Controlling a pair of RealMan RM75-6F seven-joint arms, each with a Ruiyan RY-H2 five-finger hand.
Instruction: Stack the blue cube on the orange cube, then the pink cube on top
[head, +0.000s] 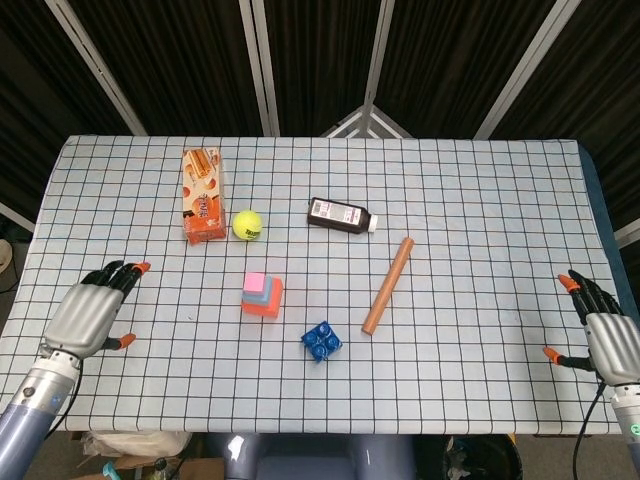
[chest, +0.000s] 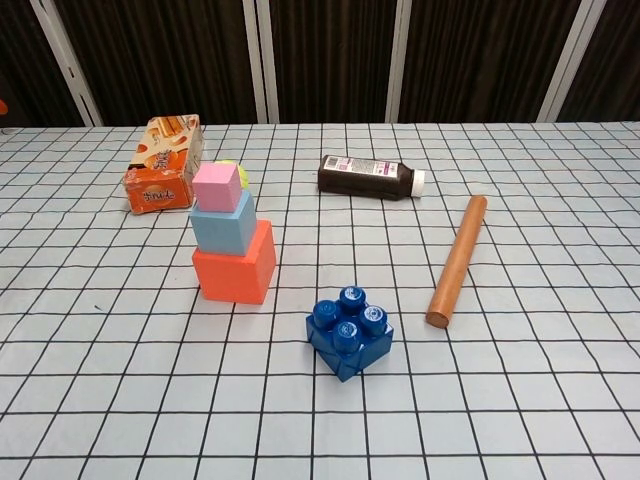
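Standing upright: pink cube (chest: 218, 186) atop blue cube (chest: 224, 224), orange cube (chest: 236, 264).

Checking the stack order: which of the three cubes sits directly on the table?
The orange cube, the largest, rests on the table. The blue cube sits on it, and the pink cube tops the stack.

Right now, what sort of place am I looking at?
Probably a robot test bench, not a home: a checked cloth table against dark curtains, odd props like a cube stack and wooden rod.
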